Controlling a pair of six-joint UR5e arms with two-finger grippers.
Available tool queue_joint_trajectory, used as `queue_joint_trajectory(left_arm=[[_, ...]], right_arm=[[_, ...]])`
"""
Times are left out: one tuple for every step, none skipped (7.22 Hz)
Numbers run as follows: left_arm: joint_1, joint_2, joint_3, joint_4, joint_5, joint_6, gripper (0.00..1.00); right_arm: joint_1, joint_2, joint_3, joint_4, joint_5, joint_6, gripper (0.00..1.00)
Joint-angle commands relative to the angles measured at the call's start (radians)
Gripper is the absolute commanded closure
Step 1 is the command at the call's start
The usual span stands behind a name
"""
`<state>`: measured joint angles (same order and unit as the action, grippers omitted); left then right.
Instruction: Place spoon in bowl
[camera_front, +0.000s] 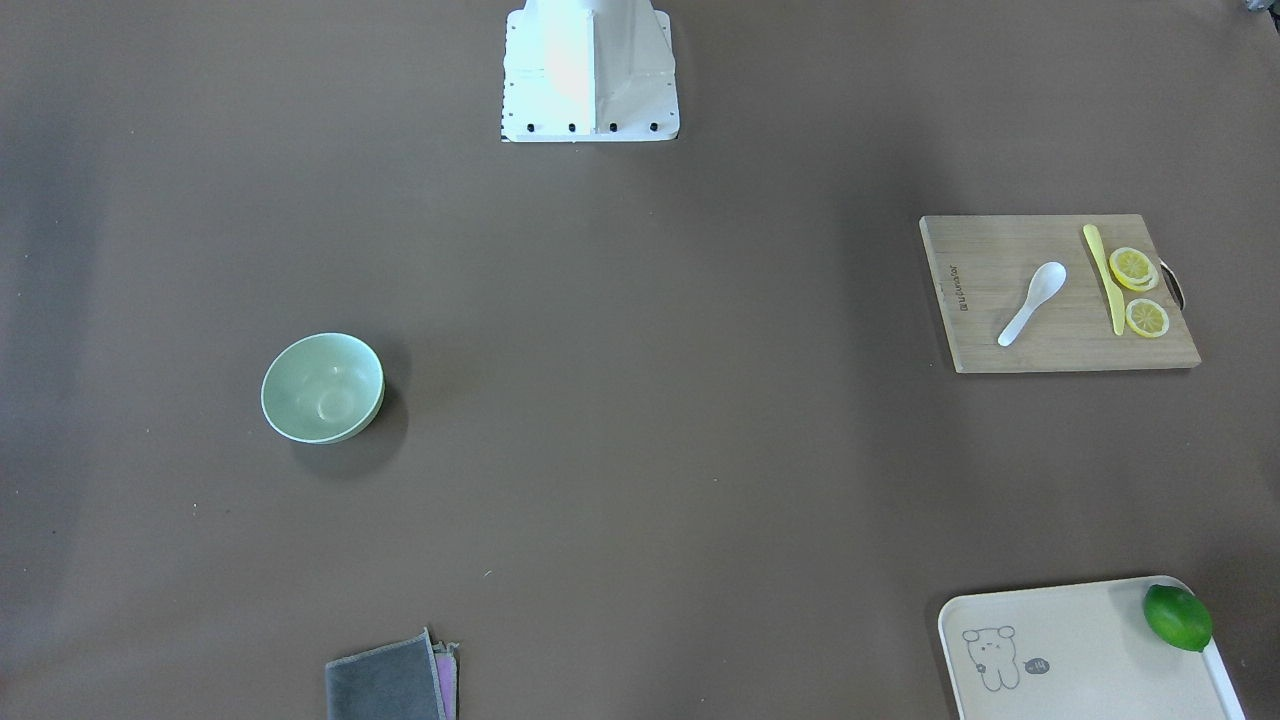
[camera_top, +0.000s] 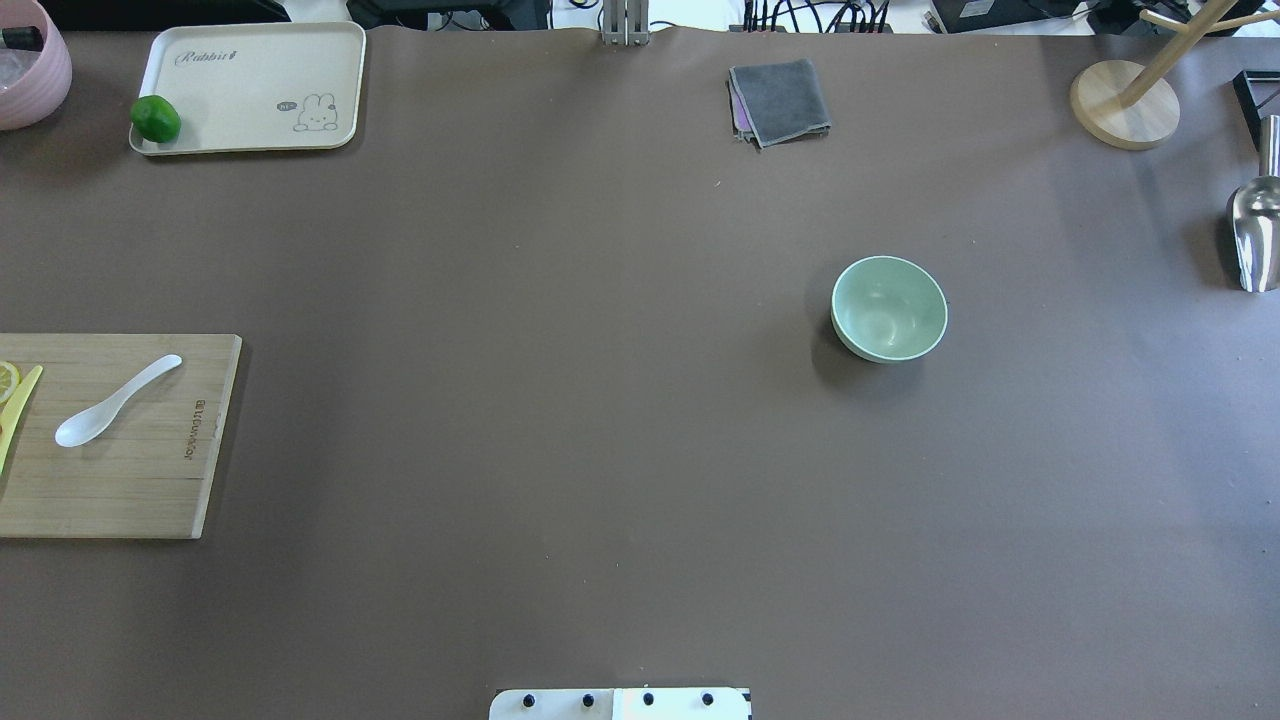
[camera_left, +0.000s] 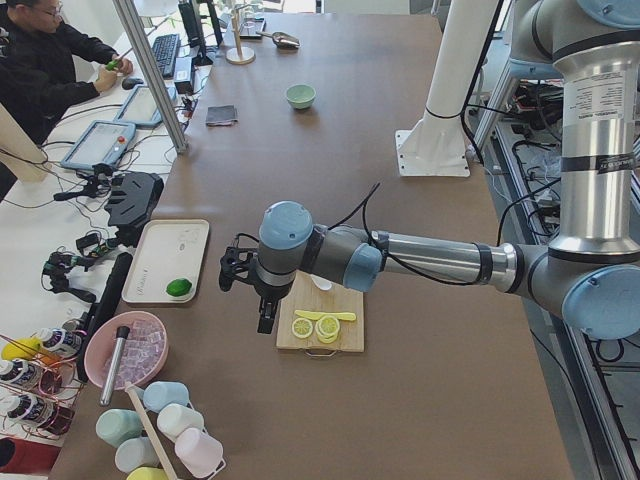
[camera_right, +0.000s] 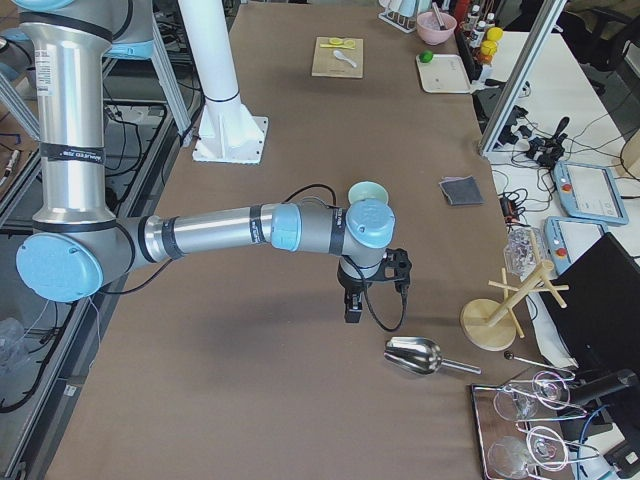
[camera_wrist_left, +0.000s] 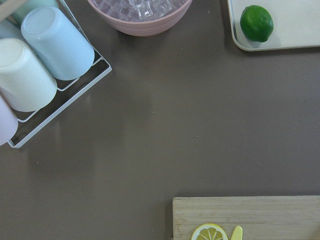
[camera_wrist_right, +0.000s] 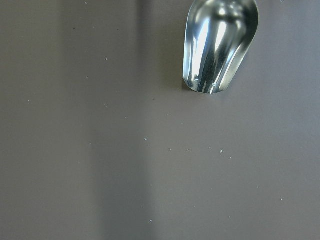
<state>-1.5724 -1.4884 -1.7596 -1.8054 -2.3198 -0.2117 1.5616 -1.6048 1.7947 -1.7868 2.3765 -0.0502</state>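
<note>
Your left gripper hangs pointing down near the cutting board, your right gripper near the table's right edge; you cannot tell whether either is spread or pressed together. The brown table carries the board at its left edge. The bowl stands upright in the right half, open for a drop from above. The spoon lies flat on the board, handle free, probably for the nearer left gripper.
</note>
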Motion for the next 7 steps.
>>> queue_joint_trajectory(left_arm=[[0.002,0.002,-0.027,-0.078,-0.006,-0.002,0.02],[0.005,0.008,-0.028,-0.165,-0.007,0.0,0.02],[0.041,-0.001,-0.017,-0.172,-0.048,-0.032,0.02],[0.063,-0.021,-0.012,-0.186,-0.058,-0.094,0.02],[0.086,-0.056,-0.006,-0.184,-0.07,-0.141,0.02],[0.128,-0.056,-0.008,-0.196,-0.063,-0.175,0.02],[0.14,-0.055,0.002,-0.259,-0.061,-0.187,0.02]], right_arm=[[-0.014,0.022,-0.004,0.087,0.0,0.0,0.0],[-0.023,0.022,-0.005,0.145,0.007,0.004,0.0],[-0.028,0.026,0.002,0.148,0.039,0.001,0.0],[-0.06,0.031,-0.004,0.15,0.094,0.0,0.0],[-0.107,0.031,0.0,0.235,0.098,0.001,0.0],[-0.121,0.028,-0.006,0.345,0.102,0.03,0.0],[-0.193,0.06,-0.003,0.392,0.107,0.149,0.0]])
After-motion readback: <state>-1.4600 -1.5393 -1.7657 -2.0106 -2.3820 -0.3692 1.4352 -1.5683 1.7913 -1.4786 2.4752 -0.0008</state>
